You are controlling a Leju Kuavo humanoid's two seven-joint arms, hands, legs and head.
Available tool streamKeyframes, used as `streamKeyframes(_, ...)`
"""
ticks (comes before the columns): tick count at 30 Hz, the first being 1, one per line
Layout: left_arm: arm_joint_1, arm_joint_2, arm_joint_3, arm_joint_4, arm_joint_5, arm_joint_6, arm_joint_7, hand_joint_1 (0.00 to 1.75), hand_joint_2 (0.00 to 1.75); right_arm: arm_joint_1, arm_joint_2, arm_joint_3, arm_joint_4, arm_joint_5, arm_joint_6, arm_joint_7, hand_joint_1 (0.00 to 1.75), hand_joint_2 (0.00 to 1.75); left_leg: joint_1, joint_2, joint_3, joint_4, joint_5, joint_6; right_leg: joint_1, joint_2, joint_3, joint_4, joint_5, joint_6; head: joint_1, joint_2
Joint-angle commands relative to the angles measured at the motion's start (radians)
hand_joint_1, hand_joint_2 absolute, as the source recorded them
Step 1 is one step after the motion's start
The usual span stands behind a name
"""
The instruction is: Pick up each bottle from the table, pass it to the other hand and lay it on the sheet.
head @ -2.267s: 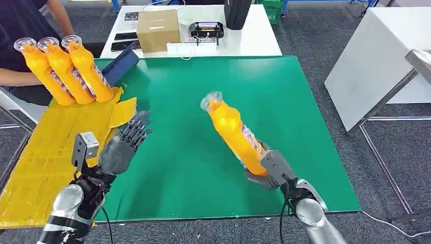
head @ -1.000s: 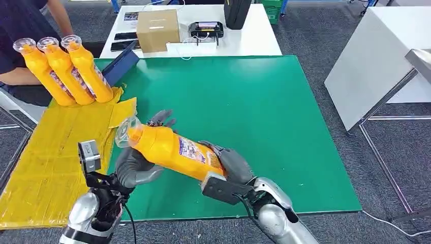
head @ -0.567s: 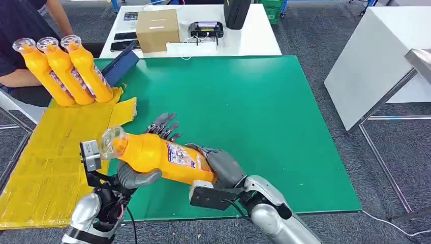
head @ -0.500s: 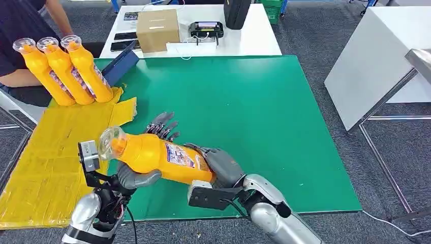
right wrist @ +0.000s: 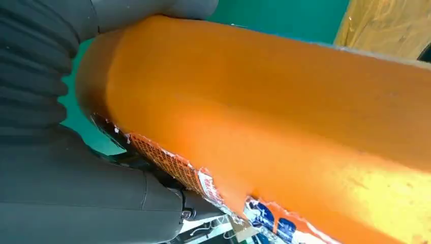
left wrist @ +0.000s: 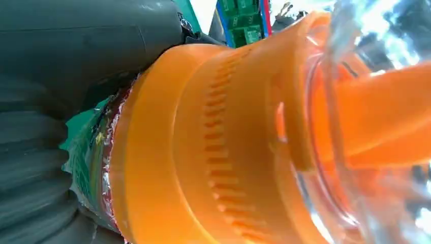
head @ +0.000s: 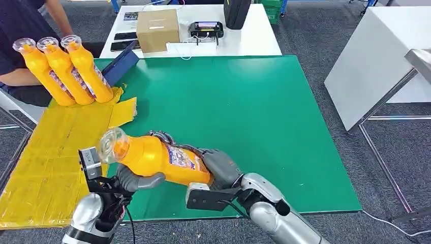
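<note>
Fingers of the left hand (head: 136, 176) curl around the shoulder of a large orange plastic bottle with a clear cap and a printed label (head: 155, 158), the grey thumb (head: 147, 181) wrapping under its near side, so this hand grips the bottle just behind the neck. The right hand (head: 218, 168) clasps the same bottle at its base end, fingers folded over the label. Held by both hands, the bottle lies almost level above the near left part of the green counter (head: 244, 107), its clear cap pointing left toward the yellow sheet (head: 45, 152). In the left wrist view the ribbed orange neck and clear cap (left wrist: 284, 132) sit right against the grey hand (left wrist: 45, 117); in the right wrist view the orange body (right wrist: 284, 117) rests in the grey palm (right wrist: 66, 168). On the far end of the sheet three more orange bottles (head: 63, 68) stand side by side, touching, caps pointing up. A person's arm (head: 15, 76) shows at the far left. Beyond the green counter stands a white table (head: 254, 40) carrying a brown cardboard box (head: 158, 29) and a black device (head: 206, 29).
</note>
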Motion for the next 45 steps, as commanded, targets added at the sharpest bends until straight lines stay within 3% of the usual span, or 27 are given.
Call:
streamKeyframes(1,-0.035,-0.007,-0.027,0.024,-0.041,0.006,-0.018,1.75,1.75,-0.019,-0.016,0.068,0.04,0.011,0.011,-0.008,1.75,1.75,0.001,-0.001,0.002,0.0,-0.001,-0.001,0.0,0.003,0.003,0.0,-0.001,-0.001,0.0,0.0)
streamKeyframes(5,-0.033,-0.006,-0.021,0.019,-0.05,0.009,-0.019,1.75,1.75,-0.007,-0.019,0.058,0.036,0.028,-0.004,0.001,1.75,1.75,0.002,-0.003,0.006,0.0,-0.003,-0.002,0.001,0.005,0.007,-0.001,-0.003,-0.002,0.0,0.0)
streamKeyframes(6,-0.028,-0.008,-0.014,0.011,-0.075,0.026,-0.025,1.75,1.75,0.011,-0.012,0.038,0.029,0.053,-0.034,0.022,0.4,1.75,0.002,-0.003,0.006,0.001,-0.004,-0.002,0.001,0.005,0.007,0.0,-0.004,-0.002,0.0,0.0)
streamKeyframes(7,-0.026,-0.007,-0.009,0.006,-0.081,0.029,-0.021,1.75,1.75,0.022,-0.012,0.028,0.027,0.073,-0.041,0.045,0.0,1.75,0.002,-0.003,0.006,0.001,-0.004,-0.002,0.001,0.005,0.007,0.0,-0.003,-0.002,0.0,0.0)
streamKeyframes(14,-0.071,0.073,0.113,0.052,-0.438,0.204,-0.01,1.75,1.75,0.194,-0.048,-0.161,-0.169,0.081,-0.101,0.074,0.0,1.75,0.001,-0.005,0.002,0.0,-0.001,-0.001,0.001,-0.001,0.004,0.0,-0.003,-0.002,0.0,0.0)
streamKeyframes(19,-0.086,0.085,0.142,0.087,-0.537,0.236,-0.035,1.75,1.75,0.208,-0.056,-0.193,-0.208,0.087,-0.092,0.078,0.0,1.75,0.0,-0.001,0.001,0.0,-0.001,-0.001,0.0,0.002,0.001,0.0,-0.001,-0.001,0.0,0.0)
streamKeyframes(23,-0.104,0.117,0.205,0.157,-0.829,0.388,0.045,1.75,1.75,0.247,-0.08,-0.253,-0.3,0.098,-0.119,0.067,0.0,1.75,0.0,-0.003,0.001,0.0,-0.001,-0.001,0.0,0.001,0.001,0.0,-0.001,-0.001,0.0,0.0)
streamKeyframes(24,-0.111,0.143,0.224,0.189,-0.99,0.492,0.018,1.75,1.75,0.257,-0.095,-0.272,-0.328,0.099,-0.117,0.067,0.0,1.75,0.001,-0.004,0.004,0.001,-0.002,-0.001,0.0,0.002,0.004,0.0,-0.003,-0.002,0.0,0.0)
streamKeyframes(26,-0.124,0.191,0.228,0.236,-1.21,0.549,0.042,1.75,1.75,0.265,-0.107,-0.293,-0.349,0.093,-0.099,0.065,0.0,1.75,0.001,-0.002,0.003,0.0,-0.002,-0.001,0.0,0.003,0.003,0.0,-0.002,-0.002,0.0,0.0)
streamKeyframes(28,-0.14,0.206,0.233,0.302,-1.273,0.509,0.074,1.75,1.75,0.273,-0.121,-0.308,-0.363,0.09,-0.1,0.064,0.0,1.75,0.001,-0.002,0.004,0.0,-0.002,-0.002,0.0,0.004,0.004,0.0,-0.002,-0.003,0.0,0.0)
streamKeyframes(32,-0.21,0.288,0.132,0.517,-1.569,0.525,0.156,1.75,1.75,0.267,-0.132,-0.313,-0.372,0.078,-0.09,0.056,0.0,1.75,0.001,-0.004,0.005,-0.001,-0.001,-0.002,0.0,0.001,0.004,0.0,-0.002,-0.002,0.0,0.0)
streamKeyframes(42,-0.225,0.296,0.115,0.548,-1.587,0.488,0.185,1.75,1.75,0.261,-0.132,-0.305,-0.365,0.078,-0.091,0.057,0.0,1.75,0.001,0.001,0.002,0.0,-0.001,-0.001,0.0,0.003,0.001,0.0,-0.001,-0.001,0.0,0.0)
streamKeyframes(45,-0.285,0.317,0.069,0.689,-1.632,0.423,0.222,1.75,1.75,0.237,-0.136,-0.289,-0.349,0.078,-0.087,0.058,0.0,1.75,0.001,0.0,0.003,0.0,-0.002,-0.002,0.0,0.004,0.003,0.0,-0.002,-0.002,0.0,0.0)
